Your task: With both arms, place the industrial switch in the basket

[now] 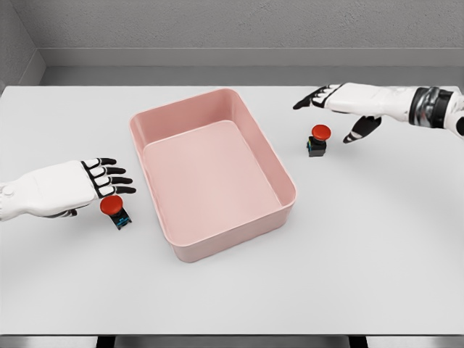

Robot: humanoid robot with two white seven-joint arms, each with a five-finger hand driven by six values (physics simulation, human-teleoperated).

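With the left robot hand (pixel 87 185) and right robot hand (pixel 341 101) both open, each red switch (pixel 114 210) (pixel 318 140) could topple if nudged off-centre, missing the basket (pixel 286 190).

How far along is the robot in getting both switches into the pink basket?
Done: nothing; the pink basket is empty. In hand: neither switch is gripped; the left hand is beside the left switch, and the right hand is above the right switch. Left: grasp and drop both.
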